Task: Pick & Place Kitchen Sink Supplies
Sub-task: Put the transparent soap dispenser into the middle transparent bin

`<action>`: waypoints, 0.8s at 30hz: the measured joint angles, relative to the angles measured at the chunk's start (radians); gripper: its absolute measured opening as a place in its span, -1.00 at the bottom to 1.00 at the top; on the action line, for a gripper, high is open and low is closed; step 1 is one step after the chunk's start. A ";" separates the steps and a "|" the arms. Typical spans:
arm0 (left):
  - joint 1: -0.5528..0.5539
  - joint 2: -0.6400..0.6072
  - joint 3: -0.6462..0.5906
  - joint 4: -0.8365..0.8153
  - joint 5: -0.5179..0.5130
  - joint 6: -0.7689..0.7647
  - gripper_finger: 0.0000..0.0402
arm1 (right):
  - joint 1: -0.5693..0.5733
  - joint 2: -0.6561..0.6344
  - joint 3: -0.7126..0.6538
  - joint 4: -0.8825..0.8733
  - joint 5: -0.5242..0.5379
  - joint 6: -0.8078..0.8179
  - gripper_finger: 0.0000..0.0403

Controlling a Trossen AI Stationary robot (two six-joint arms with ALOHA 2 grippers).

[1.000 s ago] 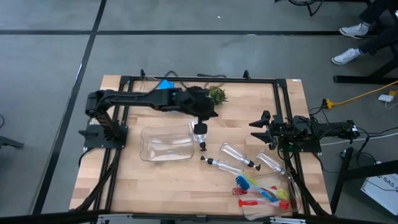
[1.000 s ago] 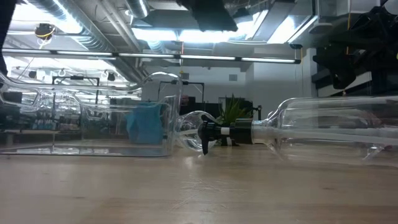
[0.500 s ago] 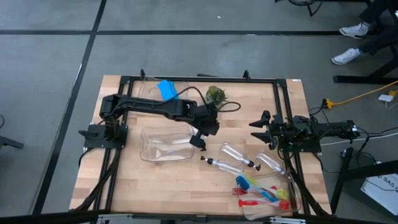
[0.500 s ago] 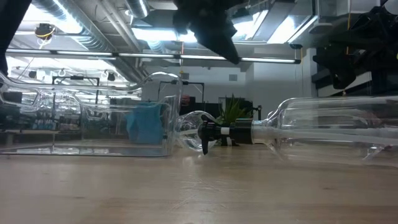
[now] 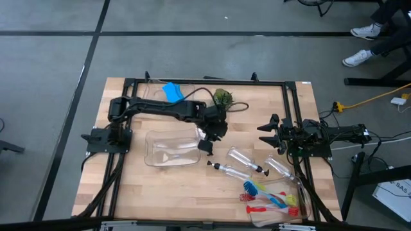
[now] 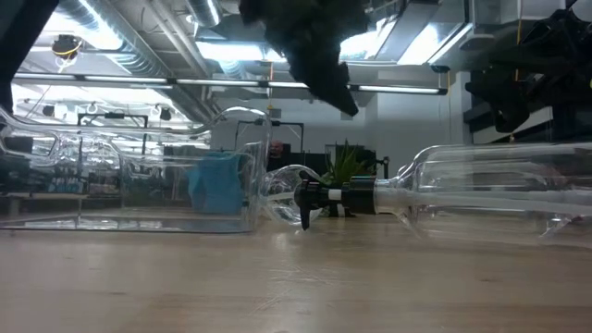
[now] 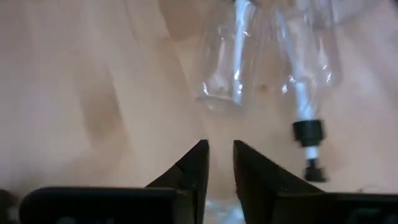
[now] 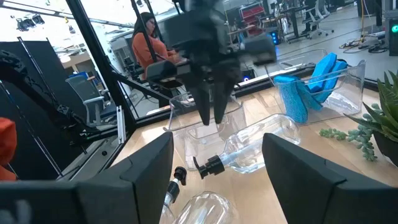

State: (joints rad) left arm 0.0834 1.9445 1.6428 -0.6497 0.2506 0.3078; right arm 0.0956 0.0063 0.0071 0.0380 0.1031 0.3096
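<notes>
Left gripper [image 5: 206, 145] hangs above the table [image 5: 135, 186] at the right end of the near clear bin [image 5: 170, 149]. We see its fingers [image 7: 194, 167] parted by only a narrow slot, with nothing between them; in the low view the gripper [image 6: 338, 92] is clear of every object below it.

Right gripper [image 5: 268, 133] waits over the table's right side, its fingers [image 8: 149, 168] spread wide and holding nothing.

We find one pump bottle [image 5: 207, 140] lying on its side just outside the right end of the near bin, directly under the left gripper. Three more bottles lie on the bare wood to the right: one [image 5: 231, 171] nearest the bin, one [image 5: 245, 160] beside it, and one [image 5: 279, 168] farther right.

Blue sponge [image 5: 171, 91] sits in the far bin [image 5: 186, 88], next to a small green plant [image 5: 223, 98].

Brushes [image 5: 273, 200], red, blue and yellow-green, lie bunched together at the near right corner.
</notes>
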 joint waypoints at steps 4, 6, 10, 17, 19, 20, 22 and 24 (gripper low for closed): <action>0.040 0.048 0.000 0.018 0.129 -0.151 -0.66 | 0.000 0.000 0.000 0.000 0.000 0.000 0.22; 0.056 0.063 0.000 0.049 0.116 -0.282 -0.67 | 0.000 0.000 0.000 0.000 0.000 0.000 0.22; 0.081 0.067 0.000 0.076 0.096 -0.426 -0.69 | 0.000 0.000 0.000 0.000 0.000 0.000 0.22; 0.057 0.076 -0.007 -0.021 -0.137 -0.425 -0.70 | 0.000 0.000 0.000 0.000 0.000 0.000 0.22; 0.053 0.083 -0.027 -0.027 -0.169 -0.439 -0.70 | 0.000 0.000 0.000 0.000 0.000 0.000 0.22; 0.051 0.084 -0.037 -0.031 -0.168 -0.454 -0.70 | 0.000 0.000 0.000 0.000 0.000 0.000 0.22; 0.037 0.081 -0.058 -0.020 -0.161 -0.478 -0.70 | 0.000 0.000 0.000 0.000 0.000 0.000 0.22; 0.019 0.070 -0.091 -0.028 -0.160 -0.489 -0.70 | 0.000 0.000 0.000 0.000 0.000 0.000 0.22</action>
State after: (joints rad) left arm 0.1021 2.0145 1.5513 -0.6775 0.0908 -0.1809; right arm 0.0956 0.0063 0.0070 0.0383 0.1032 0.3096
